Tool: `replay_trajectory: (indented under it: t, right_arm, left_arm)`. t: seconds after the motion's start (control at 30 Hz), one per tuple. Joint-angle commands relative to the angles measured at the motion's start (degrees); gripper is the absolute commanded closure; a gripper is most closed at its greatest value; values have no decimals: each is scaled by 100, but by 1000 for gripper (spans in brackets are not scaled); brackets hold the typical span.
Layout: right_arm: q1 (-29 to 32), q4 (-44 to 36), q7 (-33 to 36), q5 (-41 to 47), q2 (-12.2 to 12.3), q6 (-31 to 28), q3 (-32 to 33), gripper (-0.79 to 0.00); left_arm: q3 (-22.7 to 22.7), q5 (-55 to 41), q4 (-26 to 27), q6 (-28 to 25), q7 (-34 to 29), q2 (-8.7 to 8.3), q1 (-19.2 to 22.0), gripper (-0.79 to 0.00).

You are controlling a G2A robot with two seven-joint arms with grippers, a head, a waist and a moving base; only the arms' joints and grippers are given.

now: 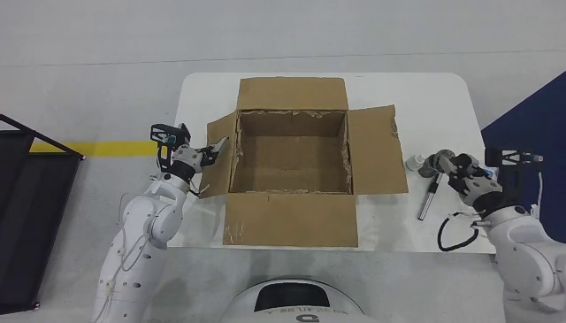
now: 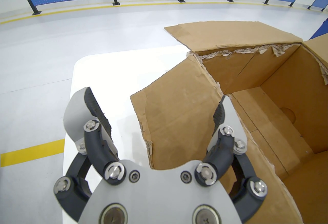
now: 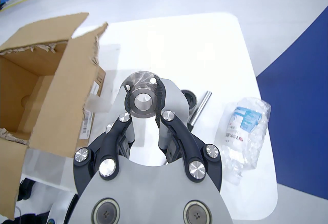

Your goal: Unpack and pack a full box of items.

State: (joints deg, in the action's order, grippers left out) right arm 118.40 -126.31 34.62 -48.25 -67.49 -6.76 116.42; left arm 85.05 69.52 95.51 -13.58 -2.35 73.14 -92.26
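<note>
Starting at nine o'clock of the box (image 1: 292, 219), what is found? (Inspector)

The left gripper (image 2: 156, 99), fingers spread wide and holding nothing. It sits at the box's left flap (image 1: 221, 180), with the flap's torn edge between the fingers. Contact cannot be confirmed. (Assistant)

And the centre of the dial? (Inspector)

The box stands on the white table (image 1: 380, 88) with all four flaps folded out. Its floor shows bare cardboard in the top view. Judged: the unpacking half looks done, or very nearly. (Assistant)

Three o'clock? (Inspector)

The right gripper (image 3: 143, 93) is clamped on a flanged metal bushing (image 3: 142, 103), just outside the right flap (image 1: 376, 150). The bushing is lifted off the table. Beside it on the table lie a black ring part (image 3: 190, 98), a metal rod (image 3: 201, 107) and a plastic-wrapped bottle (image 3: 243, 132), close together. At four o'clock, near the table edge, is a black cable loop (image 1: 455, 232). (Assistant)

Your finding on progress? (Inspector)

Whether the bushing is the last piece out or the first going back cannot be told. Either way the packing half is outstanding: every item seen lies outside the box, and the flaps are not yet closed. (Assistant)
</note>
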Motion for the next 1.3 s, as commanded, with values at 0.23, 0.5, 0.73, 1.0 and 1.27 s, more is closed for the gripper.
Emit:
replay_trajectory:
  t: [0.23, 0.5, 0.73, 1.0, 1.27]
  right_arm:
    - [-449, 464, 1342, -100, 95, -182, -237, 0]
    - [-1250, 1098, 2132, -375, 181, -343, -872, 0]
    - [-1678, 1528, 2538, -732, 221, -137, -1222, 0]
    - [-1933, 1897, 2807, -983, 244, 154, -1485, 0]
    - [-2053, 2113, 2845, -954, 257, 166, -1671, 0]
  left_arm:
    - [0, 0, 0, 0, 0, 0, 0, -785]
    - [0, 0, 0, 0, 0, 0, 0, -785]
    - [0, 0, 0, 0, 0, 0, 0, -785]
    - [0, 0, 0, 0, 0, 0, 0, -785]
    - [0, 0, 0, 0, 0, 0, 0, -785]
